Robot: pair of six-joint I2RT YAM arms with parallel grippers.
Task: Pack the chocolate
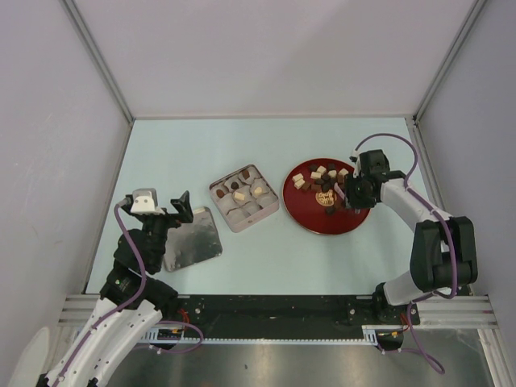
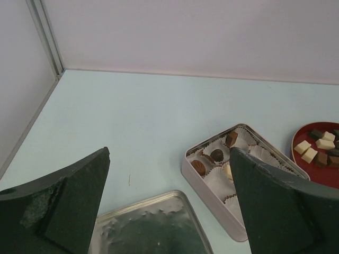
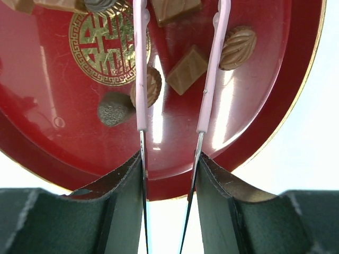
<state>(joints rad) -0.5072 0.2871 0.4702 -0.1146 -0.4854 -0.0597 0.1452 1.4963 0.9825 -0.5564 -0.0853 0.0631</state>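
The chocolate lies as several small chunks [image 1: 321, 176] on a red plate [image 1: 310, 214]; a few more sit in paper cups [image 2: 217, 154] in the square tin [image 1: 274, 205]. My right gripper [image 1: 353, 193] hovers over the plate's right side, shut on metal tongs [image 3: 140, 79] with pink tips. The tong arms stand apart, and a brown square piece [image 3: 186, 70] lies between them. A ribbed oval piece [image 3: 154, 87] touches the left arm. My left gripper [image 2: 169, 153] is open and holds nothing, above the tin's lid [image 2: 148, 227].
The lid [image 1: 192, 238] lies flat, left of the tin. The red plate [image 3: 254, 106] has a gold emblem [image 3: 108, 45] in its middle. A dark round piece [image 3: 114, 108] and a leaf-shaped one [image 3: 237, 47] flank the tongs. Walls enclose the table on three sides.
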